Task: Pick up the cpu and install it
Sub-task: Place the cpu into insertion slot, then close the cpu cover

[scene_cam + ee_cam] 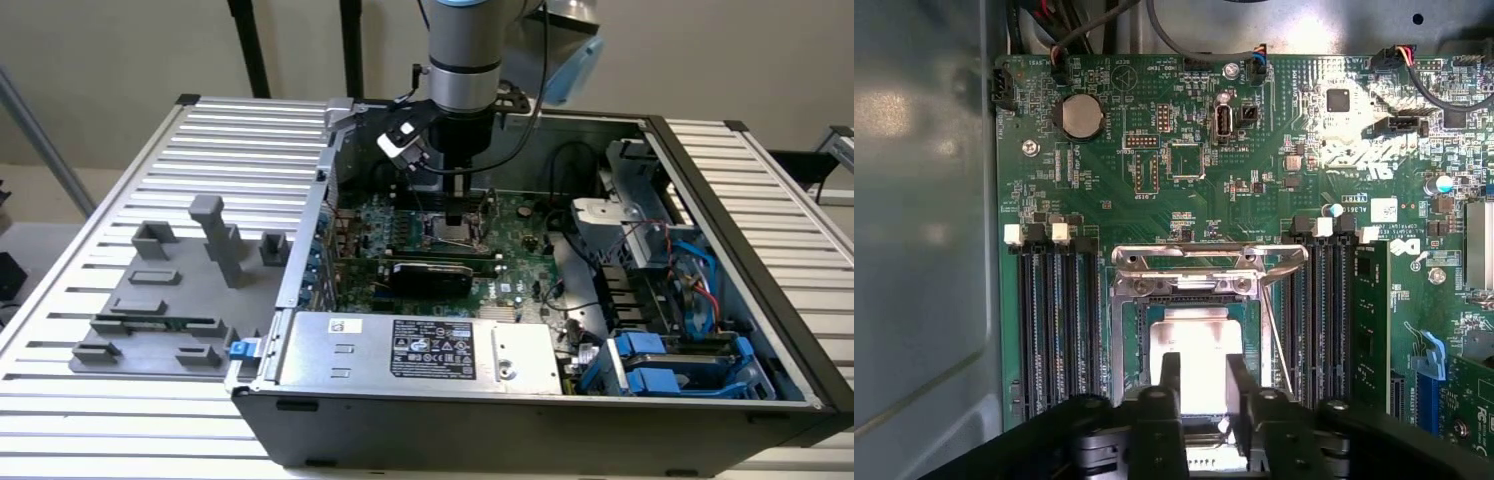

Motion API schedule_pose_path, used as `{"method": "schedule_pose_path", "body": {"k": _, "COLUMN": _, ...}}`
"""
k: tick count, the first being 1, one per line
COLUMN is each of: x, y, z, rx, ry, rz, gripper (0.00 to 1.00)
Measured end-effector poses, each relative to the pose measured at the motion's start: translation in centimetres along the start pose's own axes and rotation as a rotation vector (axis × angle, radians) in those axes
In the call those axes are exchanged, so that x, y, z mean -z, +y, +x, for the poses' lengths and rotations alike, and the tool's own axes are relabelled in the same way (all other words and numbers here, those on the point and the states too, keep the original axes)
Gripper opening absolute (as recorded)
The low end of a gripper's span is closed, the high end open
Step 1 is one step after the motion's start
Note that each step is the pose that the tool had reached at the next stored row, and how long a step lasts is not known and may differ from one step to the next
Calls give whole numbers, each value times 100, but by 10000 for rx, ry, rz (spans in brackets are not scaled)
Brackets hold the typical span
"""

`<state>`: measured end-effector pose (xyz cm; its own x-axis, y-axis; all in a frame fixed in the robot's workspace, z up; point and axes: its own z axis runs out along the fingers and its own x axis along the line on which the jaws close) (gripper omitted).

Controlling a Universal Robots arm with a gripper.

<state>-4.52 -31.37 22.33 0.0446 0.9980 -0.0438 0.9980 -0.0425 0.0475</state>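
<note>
My gripper (1204, 365) sits over the cpu (1200, 335) in the motherboard (1184, 150) socket (1189, 285); I can't tell whether the fingers (1170, 375) pinch it.

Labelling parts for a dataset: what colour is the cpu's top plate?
Shiny silver metal. The cpu shows best in the wrist view.

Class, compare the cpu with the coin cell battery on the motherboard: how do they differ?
The cpu is square; the coin cell battery is round. The cpu is larger than the battery. The cpu sits at the hand, within the socket frame; the battery lies well clear. Both are silvery and flat.
</note>
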Motion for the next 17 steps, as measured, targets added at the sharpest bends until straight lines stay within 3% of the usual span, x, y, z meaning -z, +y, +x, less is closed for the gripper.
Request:
{"method": "schedule_pose_path", "body": {"k": 5, "x": 0, "y": 0, "z": 0, "rx": 1, "ry": 0, "rz": 0, "gripper": 11}}
{"method": "schedule_pose_path", "body": {"k": 17, "x": 0, "y": 0, "z": 0, "rx": 1, "ry": 0, "rz": 0, "gripper": 11}}
